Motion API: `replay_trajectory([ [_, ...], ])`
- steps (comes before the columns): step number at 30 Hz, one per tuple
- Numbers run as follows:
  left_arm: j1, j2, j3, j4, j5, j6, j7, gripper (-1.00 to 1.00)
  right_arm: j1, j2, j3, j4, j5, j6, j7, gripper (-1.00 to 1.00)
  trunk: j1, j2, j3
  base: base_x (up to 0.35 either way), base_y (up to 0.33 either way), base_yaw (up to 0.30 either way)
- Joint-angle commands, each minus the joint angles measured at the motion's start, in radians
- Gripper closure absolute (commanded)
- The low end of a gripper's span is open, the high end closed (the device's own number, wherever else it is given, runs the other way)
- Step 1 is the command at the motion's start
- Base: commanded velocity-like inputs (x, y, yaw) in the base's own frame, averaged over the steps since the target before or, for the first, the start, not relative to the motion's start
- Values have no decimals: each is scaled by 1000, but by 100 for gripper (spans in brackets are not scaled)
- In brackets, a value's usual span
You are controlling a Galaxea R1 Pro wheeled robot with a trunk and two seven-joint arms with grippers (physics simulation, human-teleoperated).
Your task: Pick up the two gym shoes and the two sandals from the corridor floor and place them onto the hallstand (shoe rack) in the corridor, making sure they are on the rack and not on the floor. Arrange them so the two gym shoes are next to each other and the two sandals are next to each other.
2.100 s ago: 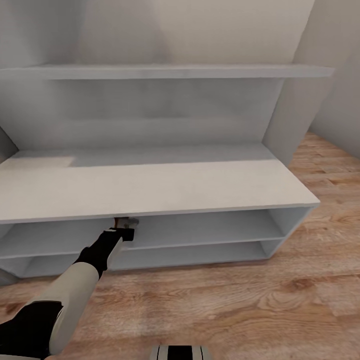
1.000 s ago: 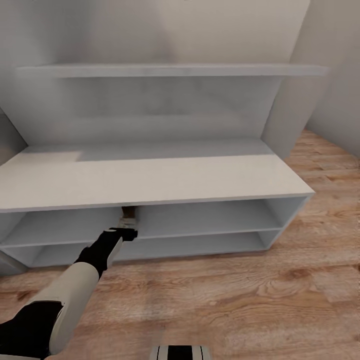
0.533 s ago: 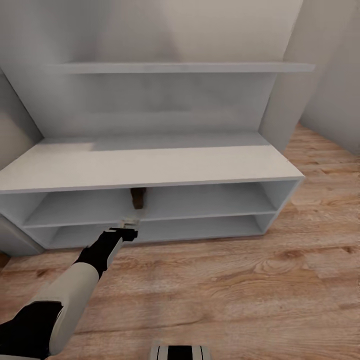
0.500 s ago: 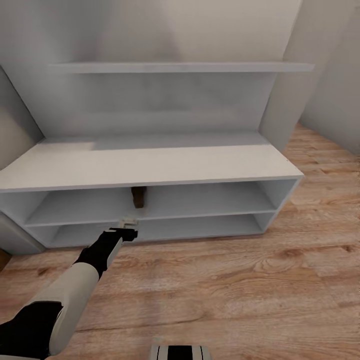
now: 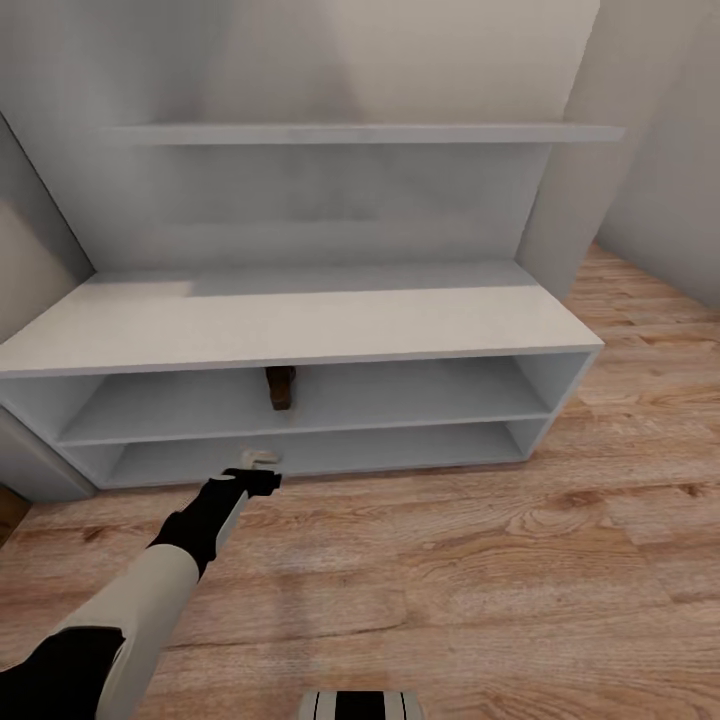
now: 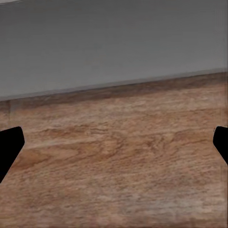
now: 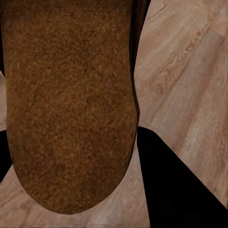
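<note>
Hallstand (image 5: 300, 325), pale grey-white, on corridor floor (image 5: 480, 560); no legible writing. 
One sandal (image 5: 280, 385) on its upper tier, long axis running front to back. 
Second sandal (image 7: 69, 104), tan-brown footbed showing, gripped by right fingers (image 7: 166, 185). 
Left gripper (image 5: 262, 462) fingers spread, empty, over floor.

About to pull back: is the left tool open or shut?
Open: in the left wrist view its fingertips sit far apart over bare corridor floor.

One sandal (image 5: 280, 386) stands mid upper tier of the hallstand (image 5: 300, 330).
</note>
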Motion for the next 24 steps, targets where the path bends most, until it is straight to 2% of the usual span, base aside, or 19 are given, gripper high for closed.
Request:
replay_trajectory([
  [1,6,-6,-2,-7,-12,11,8,-100,-1,6,-4,-1,5,9,7,100,0,0,-1,0,0,0],
  [3,17,-16,-1,-19,-16,22,1,-100,-1,15,-4,0,5,10,7,100,0,0,-1,0,0,0],
  [5,28,-4,0,-30,-21,11,-10,-100,-1,16,-3,1,5,11,7,100,0,0,-1,0,0,0],
  [10,56,24,8,-58,-9,-17,-38,-100,-1,16,-4,1,5,8,7,100,0,0,-1,0,0,0],
  [21,118,87,71,-116,50,-79,-99,-100,-1,16,-2,-1,5,6,7,100,0,0,-1,-3,0,0],
  [22,362,243,87,-116,86,-532,-697,-100,-1,16,-3,-2,4,5,7,100,0,0,-1,-85,26,0],
  [24,363,241,87,-116,88,-533,-698,-100,-1,16,-3,-2,4,5,7,100,0,0,-1,-162,93,0],
])
